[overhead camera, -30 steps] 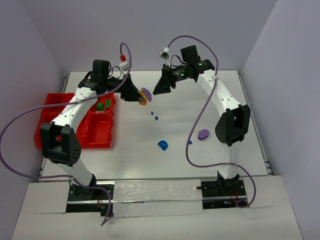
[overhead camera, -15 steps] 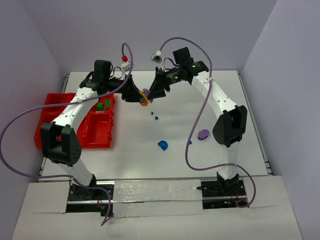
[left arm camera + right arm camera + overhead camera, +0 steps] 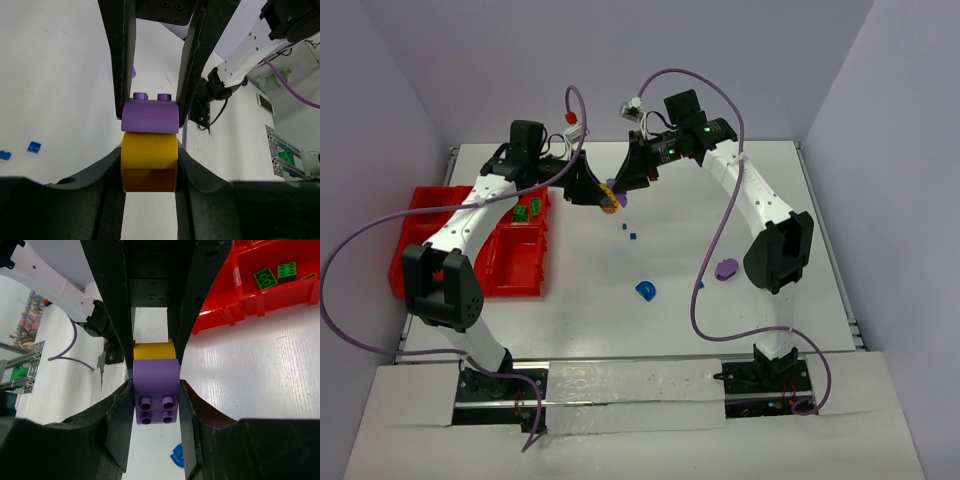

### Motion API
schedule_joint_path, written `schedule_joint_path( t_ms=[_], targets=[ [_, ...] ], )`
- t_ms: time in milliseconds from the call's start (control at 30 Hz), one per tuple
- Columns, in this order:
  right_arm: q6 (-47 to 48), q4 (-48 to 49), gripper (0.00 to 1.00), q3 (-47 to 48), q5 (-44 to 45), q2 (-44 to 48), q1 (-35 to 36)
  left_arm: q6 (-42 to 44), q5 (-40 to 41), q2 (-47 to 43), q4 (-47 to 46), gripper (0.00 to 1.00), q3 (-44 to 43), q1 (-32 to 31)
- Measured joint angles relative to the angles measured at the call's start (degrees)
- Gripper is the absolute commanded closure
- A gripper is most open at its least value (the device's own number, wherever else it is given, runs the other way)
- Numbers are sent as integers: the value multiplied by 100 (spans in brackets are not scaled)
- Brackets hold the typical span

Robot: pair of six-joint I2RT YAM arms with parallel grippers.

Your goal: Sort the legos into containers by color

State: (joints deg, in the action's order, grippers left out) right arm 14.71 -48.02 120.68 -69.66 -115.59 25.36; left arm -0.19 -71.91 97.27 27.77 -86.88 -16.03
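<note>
- At 12 o'clock, left gripper (image 3: 149,172) clamps a yellow rounded plastic block (image 3: 149,155); right gripper (image 3: 156,405) seemingly clamps the joined purple studded plastic block (image 3: 156,380).
- Next, I judge: pull them straight apart.

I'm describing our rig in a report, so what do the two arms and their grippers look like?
The left arm and the right arm both have white links, chunky black joints and black bases. A purple cable loops loosely along each. The left gripper and the right gripper are black, with broad wedge-shaped fingers. A small green light glows near the right wrist.
</note>
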Motion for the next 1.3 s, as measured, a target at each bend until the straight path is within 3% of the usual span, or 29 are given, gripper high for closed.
schedule_joint_path(
  t_ms=[267, 467, 567, 767, 900, 1133, 1300],
  targets=[
    [17, -112, 100, 0, 100, 0, -41, 85, 57, -73, 47, 100, 206, 179],
    [18, -218, 100, 4, 191, -4, -260, 230, 561, -514, 193, 100, 976, 1004],
    [15, -205, 100, -5, 354, -4, -339, 286, 1378, -928, 450, 100, 1237, 1503],
    [-199, 117, 100, -268, 727, -7, -350, 440, 4179, -2049, 779, 100, 1450, 2625],
    [-347, 262, 100, -302, 949, -17, -350, 594, 5501, -2411, 1050, 100, 1533, 3349],
    [-490, 437, 100, -299, 1172, -21, -339, 987, 6767, -1983, 1470, 100, 1539, 4190],
    [-535, 478, 100, -297, 1206, -69, -339, 1274, 7359, -1661, 1488, 100, 1584, 4308]
  ],
)
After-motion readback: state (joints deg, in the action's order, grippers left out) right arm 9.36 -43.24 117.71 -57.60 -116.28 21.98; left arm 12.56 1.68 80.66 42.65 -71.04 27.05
